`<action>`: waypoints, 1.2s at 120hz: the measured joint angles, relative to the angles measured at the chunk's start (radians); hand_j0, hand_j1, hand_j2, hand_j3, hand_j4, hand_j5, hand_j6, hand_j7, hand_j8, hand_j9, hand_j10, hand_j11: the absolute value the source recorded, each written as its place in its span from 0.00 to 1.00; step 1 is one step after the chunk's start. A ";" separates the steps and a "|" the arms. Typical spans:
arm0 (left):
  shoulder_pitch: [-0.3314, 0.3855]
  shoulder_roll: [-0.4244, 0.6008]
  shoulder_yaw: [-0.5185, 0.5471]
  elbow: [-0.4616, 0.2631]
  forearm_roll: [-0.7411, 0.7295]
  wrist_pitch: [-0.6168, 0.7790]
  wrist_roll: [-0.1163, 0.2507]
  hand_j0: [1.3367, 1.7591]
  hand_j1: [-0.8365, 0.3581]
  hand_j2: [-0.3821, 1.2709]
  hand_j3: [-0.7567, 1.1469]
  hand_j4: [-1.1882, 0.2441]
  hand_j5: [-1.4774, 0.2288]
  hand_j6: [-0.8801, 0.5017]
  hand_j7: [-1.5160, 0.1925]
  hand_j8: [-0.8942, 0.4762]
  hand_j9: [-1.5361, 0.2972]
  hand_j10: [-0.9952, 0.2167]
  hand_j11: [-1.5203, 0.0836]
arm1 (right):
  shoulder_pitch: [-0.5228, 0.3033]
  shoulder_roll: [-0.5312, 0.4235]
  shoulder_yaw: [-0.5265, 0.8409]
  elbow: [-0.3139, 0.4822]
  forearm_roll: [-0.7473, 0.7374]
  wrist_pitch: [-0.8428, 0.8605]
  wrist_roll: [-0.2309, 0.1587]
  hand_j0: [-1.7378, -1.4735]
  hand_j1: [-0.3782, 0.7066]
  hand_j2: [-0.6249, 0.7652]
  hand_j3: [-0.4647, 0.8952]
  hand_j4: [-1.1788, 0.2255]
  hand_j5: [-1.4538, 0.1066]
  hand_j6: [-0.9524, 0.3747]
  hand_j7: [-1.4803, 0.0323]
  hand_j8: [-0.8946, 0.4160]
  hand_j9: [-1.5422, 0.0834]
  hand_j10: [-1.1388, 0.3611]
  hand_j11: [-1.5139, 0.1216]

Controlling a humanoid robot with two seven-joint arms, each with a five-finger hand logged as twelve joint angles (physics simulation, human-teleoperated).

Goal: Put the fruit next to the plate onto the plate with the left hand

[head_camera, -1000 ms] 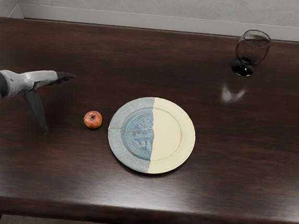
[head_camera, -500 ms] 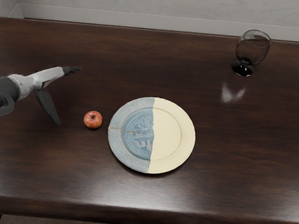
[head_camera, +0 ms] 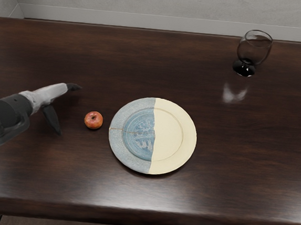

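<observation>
the left hand [head_camera: 51, 97] is hovering open beside the small red apple [head_camera: 93, 120], fingers stretched out and grasping nothing. the apple is sitting on the table [head_camera: 39, 176], just beside the plate [head_camera: 172, 135]. being round, it's needing fingers cupping both sides before closing, or it may roll.

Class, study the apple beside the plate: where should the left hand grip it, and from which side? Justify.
Grip the apple across its round middle, thumb and fingers on opposite sides, probably coming down from above-left. It is small and round with no handle; the plate lies close on its right, and the open left hand is on its left.
</observation>
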 joint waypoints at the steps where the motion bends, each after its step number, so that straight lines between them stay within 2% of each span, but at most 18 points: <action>1: -0.001 0.002 0.000 -0.004 0.002 0.001 0.003 0.76 0.86 0.25 0.40 0.73 0.76 0.53 0.78 0.55 0.74 0.71 0.84 | 0.000 0.000 0.000 0.000 0.000 0.000 0.000 0.30 0.03 0.45 0.34 0.84 0.93 0.72 0.98 0.68 0.95 0.76 0.93; 28: -0.005 0.024 -0.003 -0.103 0.025 0.010 0.044 0.76 0.85 0.25 0.40 0.72 0.76 0.53 0.78 0.54 0.74 0.70 0.83 | 0.000 0.000 0.000 0.000 0.000 0.000 0.000 0.30 0.03 0.45 0.34 0.84 0.93 0.72 0.98 0.68 0.95 0.76 0.93; 54: -0.011 -0.032 -0.004 -0.128 0.052 0.014 0.056 0.76 0.85 0.25 0.40 0.72 0.75 0.52 0.77 0.54 0.73 0.70 0.83 | 0.000 0.000 0.000 0.000 0.000 0.000 0.000 0.30 0.03 0.45 0.34 0.84 0.93 0.72 0.98 0.68 0.95 0.76 0.93; 73: -0.025 -0.096 0.000 -0.121 0.063 0.013 0.068 0.76 0.84 0.25 0.40 0.72 0.75 0.52 0.77 0.54 0.73 0.69 0.82 | 0.000 0.000 0.000 -0.001 0.000 0.000 0.000 0.30 0.03 0.45 0.34 0.84 0.93 0.72 0.98 0.68 0.95 0.76 0.93; 93: -0.019 -0.112 0.004 -0.105 0.063 0.010 0.077 0.76 0.82 0.25 0.40 0.71 0.73 0.51 0.76 0.52 0.72 0.68 0.81 | 0.000 0.000 0.000 -0.001 0.000 0.000 0.000 0.30 0.03 0.45 0.34 0.84 0.93 0.72 0.98 0.68 0.95 0.76 0.93; 124: -0.023 -0.159 0.010 -0.024 0.069 0.008 0.077 0.76 0.78 0.26 0.40 0.68 0.71 0.48 0.73 0.50 0.69 0.65 0.78 | 0.000 0.000 0.000 -0.001 0.000 0.000 0.001 0.30 0.03 0.45 0.34 0.84 0.93 0.72 0.98 0.68 0.95 0.76 0.93; 144: -0.023 -0.144 0.010 -0.041 0.062 0.002 0.082 0.76 0.75 0.26 0.40 0.65 0.68 0.45 0.70 0.47 0.66 0.61 0.75 | 0.001 0.000 0.000 -0.001 0.000 0.000 0.001 0.30 0.03 0.45 0.34 0.84 0.93 0.72 0.98 0.68 0.95 0.76 0.93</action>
